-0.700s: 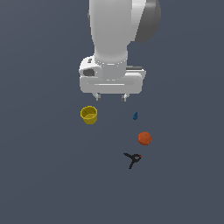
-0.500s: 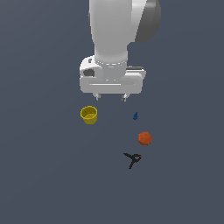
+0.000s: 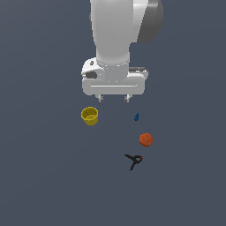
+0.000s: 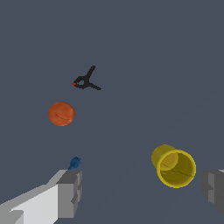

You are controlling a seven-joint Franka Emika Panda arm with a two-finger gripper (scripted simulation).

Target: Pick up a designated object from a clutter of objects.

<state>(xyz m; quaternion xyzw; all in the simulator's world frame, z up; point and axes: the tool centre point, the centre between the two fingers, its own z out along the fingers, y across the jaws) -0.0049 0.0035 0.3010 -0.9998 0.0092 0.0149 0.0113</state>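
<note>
no writing shows; the yellow cup looks empty, and the gripper hangs released, apart from the blue piece.

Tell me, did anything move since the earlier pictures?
Only the arm and gripper moved slightly. The gripper still hangs open above the table, holding nothing. The blue piece, ball, clamp and cup lie where they were.

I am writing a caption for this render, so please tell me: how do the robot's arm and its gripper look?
The arm is a thick, glossy white cylinder with a dark grey rounded part at its upper joint. The gripper has a wide, white, box-shaped body with a dark round spot on one end, and two short, blocky grey fingers. No cables or markings show.
</note>
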